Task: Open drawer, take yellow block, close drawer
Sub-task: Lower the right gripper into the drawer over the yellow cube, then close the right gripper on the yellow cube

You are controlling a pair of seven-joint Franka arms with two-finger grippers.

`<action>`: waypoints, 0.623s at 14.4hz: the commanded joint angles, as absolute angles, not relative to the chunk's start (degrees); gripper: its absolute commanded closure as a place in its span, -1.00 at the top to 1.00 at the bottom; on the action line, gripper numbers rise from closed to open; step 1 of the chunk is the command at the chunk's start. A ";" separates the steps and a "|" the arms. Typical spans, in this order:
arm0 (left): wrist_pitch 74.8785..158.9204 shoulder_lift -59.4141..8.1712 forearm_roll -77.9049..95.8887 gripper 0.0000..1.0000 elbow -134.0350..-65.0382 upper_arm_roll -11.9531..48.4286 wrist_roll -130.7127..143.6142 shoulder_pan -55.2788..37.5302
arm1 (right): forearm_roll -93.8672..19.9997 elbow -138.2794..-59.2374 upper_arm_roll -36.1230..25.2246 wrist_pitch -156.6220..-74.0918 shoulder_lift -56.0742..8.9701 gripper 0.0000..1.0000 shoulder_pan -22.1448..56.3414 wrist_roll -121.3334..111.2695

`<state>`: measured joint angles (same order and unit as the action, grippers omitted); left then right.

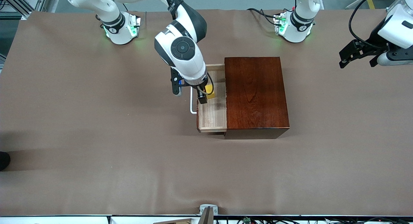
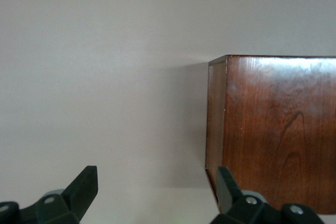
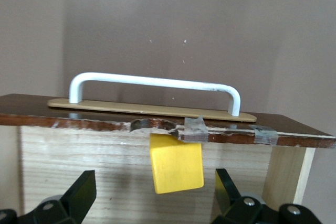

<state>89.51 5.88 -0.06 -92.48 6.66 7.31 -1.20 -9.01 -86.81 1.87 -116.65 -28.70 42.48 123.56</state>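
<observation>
Your drawer stands pulled out of the box, so the taking step is in hand. Your right gripper, fingers spread, hangs over the yellow block in the tray, at nine o'clock of the box. Next, lower straight and pinch squarely. Your left gripper waits spread over the table's end. No readable writing.

Robotics lab bench, not a home or shop. Two white arm bases with green status LEDs bolted along one edge of a table covered in plain brown sheet. Aluminium extrusion frame at the corner, loose cables by the bases, more wiring and a camera mount along the near edge.
</observation>
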 commanded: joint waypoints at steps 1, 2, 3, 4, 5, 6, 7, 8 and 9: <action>89.21 6.50 0.53 1.00 -92.99 6.86 3.78 -0.35 | -10.28 -86.04 1.41 -116.98 -30.40 1.00 43.68 125.85; 89.21 6.50 0.53 1.00 -92.99 6.86 3.78 -0.35 | -10.28 -85.96 1.41 -116.90 -31.02 1.00 44.03 126.56; 89.21 6.24 0.53 1.00 -92.99 6.86 3.87 -0.35 | -10.20 -86.22 1.41 -116.46 -31.11 1.00 44.12 126.82; 89.21 6.15 0.44 1.00 -92.90 6.86 3.95 -0.44 | -10.20 -86.48 1.41 -116.37 -31.29 1.00 44.21 126.91; 89.03 5.98 0.44 1.00 -92.90 6.86 3.96 -0.44 | -10.20 -86.66 1.41 -116.45 -31.72 1.00 44.64 126.91; 88.86 5.80 0.35 1.00 -92.90 6.86 4.22 -0.44 | -10.20 -86.66 1.41 -116.63 -32.16 1.00 45.00 127.09; 88.86 5.71 0.35 1.00 -92.90 6.77 4.22 -0.35 | -10.20 -86.66 1.41 -116.80 -32.60 1.00 45.17 127.18; 88.77 5.71 0.00 1.00 -92.90 6.77 4.22 -0.26 | -10.02 -86.75 1.32 -116.72 -32.61 1.00 45.44 127.09; 88.77 5.71 -0.26 1.00 -92.90 6.77 4.22 -0.26 | -9.85 -86.92 1.32 -116.72 -32.69 1.00 45.53 127.09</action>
<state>89.37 5.54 -0.06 -93.00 6.52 5.46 -1.09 -9.36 -86.87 1.86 -116.61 -32.57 44.63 126.00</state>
